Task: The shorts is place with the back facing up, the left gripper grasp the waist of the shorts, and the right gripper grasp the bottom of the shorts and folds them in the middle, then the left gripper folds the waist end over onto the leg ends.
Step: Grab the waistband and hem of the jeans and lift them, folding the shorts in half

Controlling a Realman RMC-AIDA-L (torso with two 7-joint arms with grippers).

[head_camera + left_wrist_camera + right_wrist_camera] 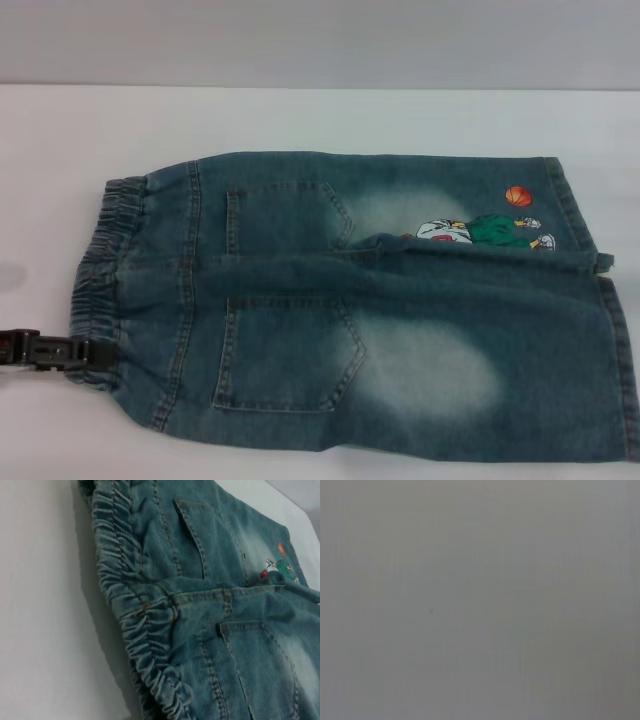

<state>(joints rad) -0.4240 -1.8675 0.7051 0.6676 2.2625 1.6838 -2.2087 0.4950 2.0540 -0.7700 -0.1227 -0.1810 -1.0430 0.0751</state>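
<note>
While the shorts (pixel 370 310) lie flat on the white table (pixel 300 115), back side up with both patch pockets showing, the left gripper (pixel 95 356) reaches in from the left edge of the head view, low over the tabletop. Its black fingertips meet the near corner of the waist (pixel 100 270), the crinkled elastic band at the left end of the garment; whether the fingers are apart or pinched on the cloth cannot be told. In the left wrist view the ruffled waist (pixel 135 610) runs close past the camera, with the centre seam and the pockets beyond it. Moving rightward across the head view, the two pockets sit one behind the other, then the faded patches of the legs. On the far leg is the cartoon figure (pixel 480 232) with the orange basketball (pixel 518 196) just above it. The leg ends (pixel 610 330) close the right side, their hems near the picture's edge. The right wrist view shows only a plain grey surface.
</note>
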